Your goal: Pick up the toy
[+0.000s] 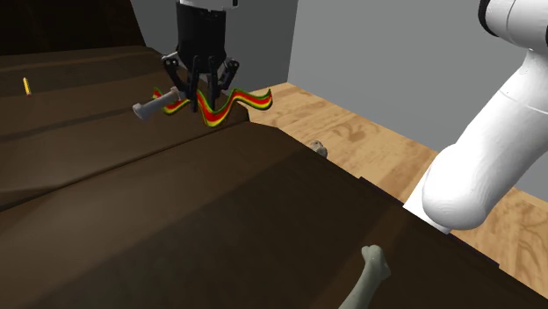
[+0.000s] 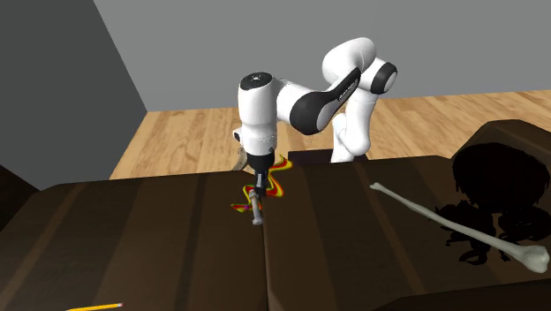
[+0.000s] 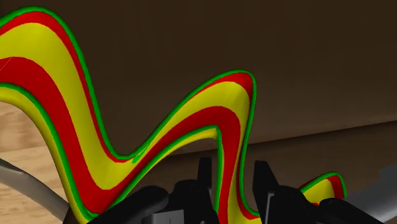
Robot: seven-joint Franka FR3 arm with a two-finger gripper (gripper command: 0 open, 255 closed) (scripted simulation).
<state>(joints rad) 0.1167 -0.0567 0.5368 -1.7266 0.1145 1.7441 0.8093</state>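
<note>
shoulder view, item: toy (image 1: 224,104), a wavy ribbon striped green, yellow and red, with a separate grey bolt-like thing beside it
location: on the dark brown table (image 1: 132,202), at its edge next to the wooden floor (image 1: 351,132), directly under the hand
hand: black gripper (image 1: 204,88) pointing straight down; in the wrist view the gripper (image 3: 232,181) stands narrow, clasping one upright bend of the toy (image 3: 191,121)
reason for hold: the ribbon stands on edge, so a bend offers two flat faces for the pads; the grey handle is rounder and looks likelier to slip
second exterior view: gripper (image 2: 259,190) low over the toy (image 2: 269,187), which seems not yet lifted
other stock: grey bone (image 1: 367,272) and yellow pencil (image 1: 26,85), both well apart
step judged: grasp made, lift remaining
risk: the long free ends may sag or swing on the way up
</note>
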